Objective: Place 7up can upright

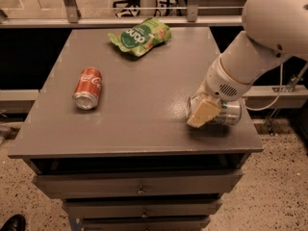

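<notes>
Grey cabinet top [144,105], with drawers below it, fills the middle of the frame. At the right of the frame, close to the top's right edge and near its front, the 7up can [229,113] lies on its side, its length running left to right. The gripper [204,113] is down at the can's left end. I cannot tell whether it is clamped on the can or open around it. A red cola can [88,87] lies well apart at the left, and a green snack bag [139,35] sits at the upper middle.

To do this step well, the hold should cross the can's body, firm without denting the thin aluminium. Lift it just clear and turn the wrist until the can's axis is vertical. Set it down inward from the right edge, and let go only once the base sits flat, because a tilted can would likely topple and roll off.
</notes>
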Available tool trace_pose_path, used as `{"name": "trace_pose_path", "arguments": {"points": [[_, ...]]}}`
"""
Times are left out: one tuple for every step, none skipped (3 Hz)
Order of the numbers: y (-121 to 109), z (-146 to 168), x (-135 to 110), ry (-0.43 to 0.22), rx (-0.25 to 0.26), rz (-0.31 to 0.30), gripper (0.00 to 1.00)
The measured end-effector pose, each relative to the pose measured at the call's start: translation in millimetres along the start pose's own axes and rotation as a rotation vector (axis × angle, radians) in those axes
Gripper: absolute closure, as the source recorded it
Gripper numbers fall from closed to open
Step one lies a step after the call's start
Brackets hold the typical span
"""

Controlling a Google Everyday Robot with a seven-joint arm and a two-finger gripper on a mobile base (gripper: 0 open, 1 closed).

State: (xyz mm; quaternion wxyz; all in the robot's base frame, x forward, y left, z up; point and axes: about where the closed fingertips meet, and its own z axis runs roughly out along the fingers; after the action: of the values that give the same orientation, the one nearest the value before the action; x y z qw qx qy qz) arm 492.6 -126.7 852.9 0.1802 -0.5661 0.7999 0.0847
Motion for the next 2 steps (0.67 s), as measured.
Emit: {"name": "trace_pose_path", "arguments": {"points": [[-16.3, -24.3, -20.2, -0.129, -0.004, -0.019, 0.95], [-38.2, -52.7, -53.1, -0.419, -0.035, -0.042, 1.00]]}}
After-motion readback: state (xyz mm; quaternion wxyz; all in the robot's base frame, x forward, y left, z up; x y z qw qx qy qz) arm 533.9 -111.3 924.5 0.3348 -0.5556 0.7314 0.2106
